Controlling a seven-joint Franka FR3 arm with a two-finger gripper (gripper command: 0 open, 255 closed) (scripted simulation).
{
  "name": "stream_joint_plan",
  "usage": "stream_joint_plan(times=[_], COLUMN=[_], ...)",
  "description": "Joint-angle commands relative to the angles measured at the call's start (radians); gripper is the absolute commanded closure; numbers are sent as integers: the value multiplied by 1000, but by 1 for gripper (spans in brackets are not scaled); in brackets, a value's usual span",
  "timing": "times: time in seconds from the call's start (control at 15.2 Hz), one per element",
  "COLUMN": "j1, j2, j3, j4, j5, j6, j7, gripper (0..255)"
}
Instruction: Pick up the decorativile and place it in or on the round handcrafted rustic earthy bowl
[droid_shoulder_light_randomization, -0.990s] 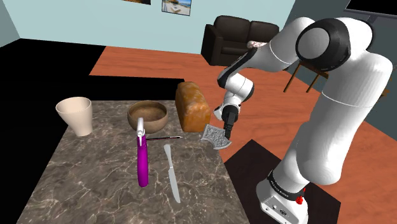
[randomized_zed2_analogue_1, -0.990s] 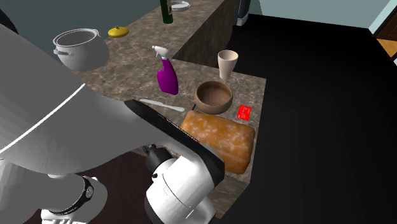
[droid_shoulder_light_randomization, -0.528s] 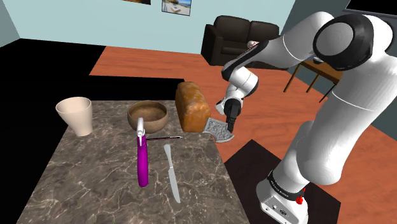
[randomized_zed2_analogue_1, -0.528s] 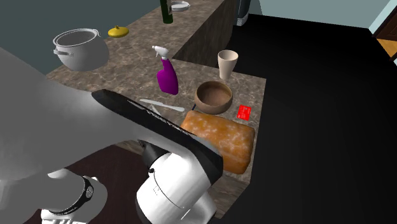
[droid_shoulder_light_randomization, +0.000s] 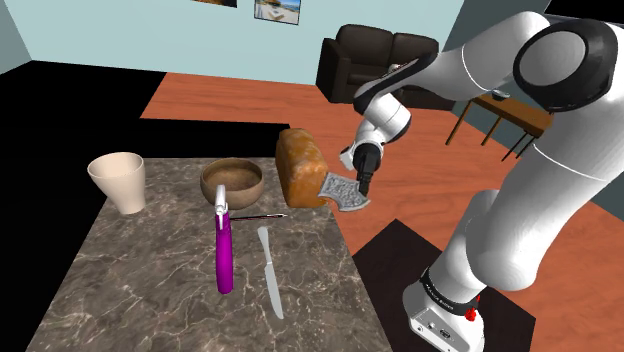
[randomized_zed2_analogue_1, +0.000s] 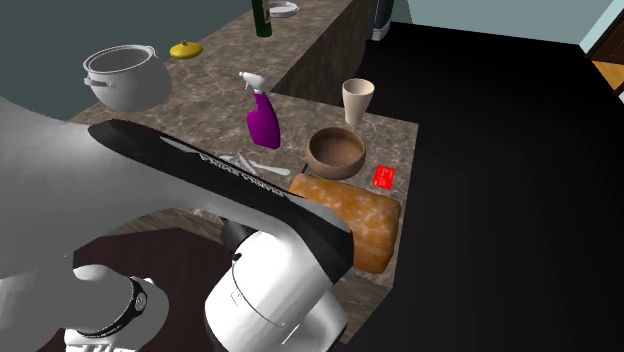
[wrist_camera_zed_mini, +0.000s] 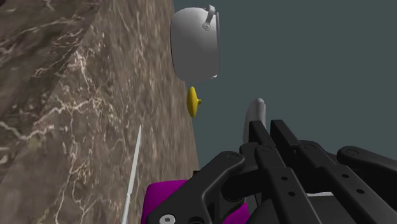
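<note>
**A:** What is the shoulder view giving us that the others are not?

**B:** It is showing the tool (droid_shoulder_light_randomization: 362, 185) clamping the decorative tile (droid_shoulder_light_randomization: 338, 189) by one edge. The tile is hanging in the air above the tabletop (droid_shoulder_light_randomization: 150, 290), near its edge. It is just beside the bread loaf (droid_shoulder_light_randomization: 300, 165), on the side facing the stand. The brown bowl (droid_shoulder_light_randomization: 232, 183) is sitting on the loaf's far side, apart from the tile.

**A:** And the second exterior view?

**B:** There the white arm (randomized_zed2_analogue_1: 150, 230) is looming across the foreground. Past it, the view is picking up a small red item (randomized_zed2_analogue_1: 382, 177) lying just beside the bowl. Further back, a purple spray bottle (randomized_zed2_analogue_1: 263, 122), a grey pot (randomized_zed2_analogue_1: 122, 78), a yellow piece (randomized_zed2_analogue_1: 184, 48) and a dark bottle (randomized_zed2_analogue_1: 261, 18) are standing on the marbled surface.

**A:** What is the wrist view adding?

**B:** It is looking along the black fingers (wrist_camera_zed_mini: 280, 178) over the marbled top, toward the pot and the yellow piece. A patch of purple is showing right under the fingers.

**A:** How is the tile itself looking?

**B:** It is reading as a flat grey piece with a pale ornate pattern on its face and an uneven outline. It is hanging slantwise, dipping toward the shoulder view's right.
</note>
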Motion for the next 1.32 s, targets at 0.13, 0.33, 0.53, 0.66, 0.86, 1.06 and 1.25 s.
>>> stream_joint_plan(times=[0.13,0.33,0.53,0.66,0.86,1.06,1.25], j1=[32,48,56,57,52,41,24], j2=[99,190,280,339,429,521,617], j3=[32,58,83,100,125,152,180], j4=[109,212,323,400,524,657,804], j5=[97,173,247,295,366,436,507], j6=[-17,-35,-54,-66,-83,-96,-105], j7=[25,48,81,107,154,211,277], gripper=[255,255,255,255,255,255,255])
